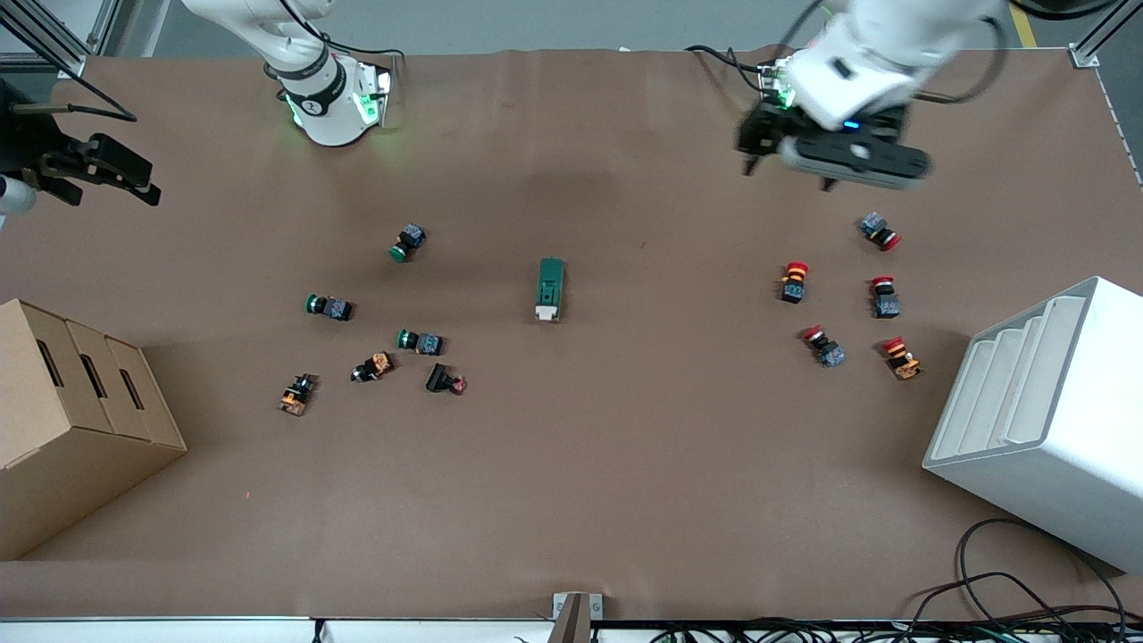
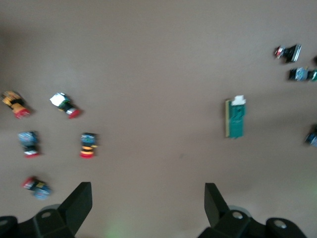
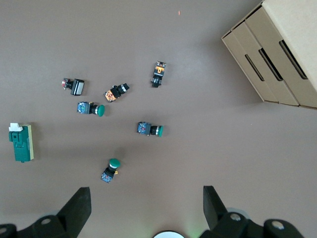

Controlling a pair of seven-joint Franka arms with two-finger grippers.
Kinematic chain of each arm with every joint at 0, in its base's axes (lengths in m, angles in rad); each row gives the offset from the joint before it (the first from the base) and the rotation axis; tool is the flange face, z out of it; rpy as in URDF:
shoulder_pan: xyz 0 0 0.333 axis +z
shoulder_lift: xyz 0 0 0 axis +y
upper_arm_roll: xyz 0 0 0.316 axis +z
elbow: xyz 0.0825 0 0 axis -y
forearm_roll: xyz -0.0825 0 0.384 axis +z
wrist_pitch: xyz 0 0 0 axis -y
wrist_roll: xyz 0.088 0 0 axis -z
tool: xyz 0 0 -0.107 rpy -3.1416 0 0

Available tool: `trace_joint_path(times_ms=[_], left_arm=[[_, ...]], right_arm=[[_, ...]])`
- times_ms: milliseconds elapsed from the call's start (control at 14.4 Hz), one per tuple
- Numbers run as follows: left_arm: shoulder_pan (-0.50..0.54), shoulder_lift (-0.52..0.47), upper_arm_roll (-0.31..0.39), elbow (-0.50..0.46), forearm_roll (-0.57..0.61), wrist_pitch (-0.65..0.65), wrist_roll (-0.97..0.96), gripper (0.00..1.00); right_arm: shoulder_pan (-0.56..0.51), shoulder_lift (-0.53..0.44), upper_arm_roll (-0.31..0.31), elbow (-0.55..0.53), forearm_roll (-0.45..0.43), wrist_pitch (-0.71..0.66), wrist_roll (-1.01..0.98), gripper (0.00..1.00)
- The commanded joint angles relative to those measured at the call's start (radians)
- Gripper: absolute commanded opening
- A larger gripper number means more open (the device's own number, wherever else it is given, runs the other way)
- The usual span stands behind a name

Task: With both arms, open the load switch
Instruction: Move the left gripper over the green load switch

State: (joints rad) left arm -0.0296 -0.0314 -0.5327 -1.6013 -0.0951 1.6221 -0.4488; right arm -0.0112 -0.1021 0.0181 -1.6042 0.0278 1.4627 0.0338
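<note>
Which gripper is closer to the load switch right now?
Left. The left gripper hangs open over bare table toward the left arm's end, near the red buttons. The right gripper is open at the table's edge, much farther from the load switch.

Right gripper (image 3: 143, 208) fingers (image 3: 79, 208) spread off to the side of the green buttons (image 3: 150, 130).
</note>
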Motion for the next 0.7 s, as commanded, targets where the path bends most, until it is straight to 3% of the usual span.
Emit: trace_joint_path(times_ms=[0,70,278,487,626], left_arm=[[0.007,-0.021,-0.16,-0.109,0.092,0.134,-0.251,1.0],[0.005,-0.018,-0.221,-0.15,0.13,0.215,-0.363,1.0],[-0.015,0.028,-0.317,-0.242,0.243,0.417,-0.526,1.0],[-0.096,0.057,-0.329,-0.411,0.494,0.643,-0.716,1.0],[-0.143,0.114,-0.329,-0.471,0.695,0.726,-0.935,1.0]], right_arm=[[-0.006,-0.002,0.005,0.013,0.004,0.001,-0.009,1.0],[-0.006,-0.001,0.005,0.018,0.004,0.001,-0.009,1.0],[-0.01,0.012,0.005,0.026,0.003,0.004,-0.006,1.0],[-0.019,0.089,0.0,0.027,0.0,0.001,-0.008,1.0],[-0.044,0.14,-0.003,0.03,0.015,0.022,-0.009,1.0]])
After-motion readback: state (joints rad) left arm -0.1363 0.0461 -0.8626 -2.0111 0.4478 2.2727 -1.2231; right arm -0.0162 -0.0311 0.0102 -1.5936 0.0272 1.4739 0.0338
